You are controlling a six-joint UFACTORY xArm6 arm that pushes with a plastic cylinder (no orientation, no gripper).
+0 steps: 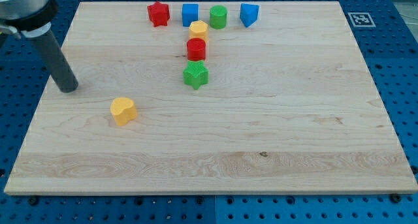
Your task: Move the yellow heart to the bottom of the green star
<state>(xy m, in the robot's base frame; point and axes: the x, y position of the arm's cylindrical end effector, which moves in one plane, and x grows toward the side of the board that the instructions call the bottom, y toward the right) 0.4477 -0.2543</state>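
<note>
The yellow heart (123, 110) lies on the wooden board's left half. The green star (195, 74) stands up and to the right of it, near the board's middle top. My tip (67, 88) is the lower end of a dark rod that comes down from the view's top left. It rests on the board to the left of the yellow heart and a little above it, with a clear gap between them.
A red cylinder (196, 49) and a yellow hexagon-like block (198, 30) stand in a column just above the green star. Along the top edge are a red star (158, 14), a blue cube (190, 14), a green cylinder (218, 17) and a blue triangle (249, 14).
</note>
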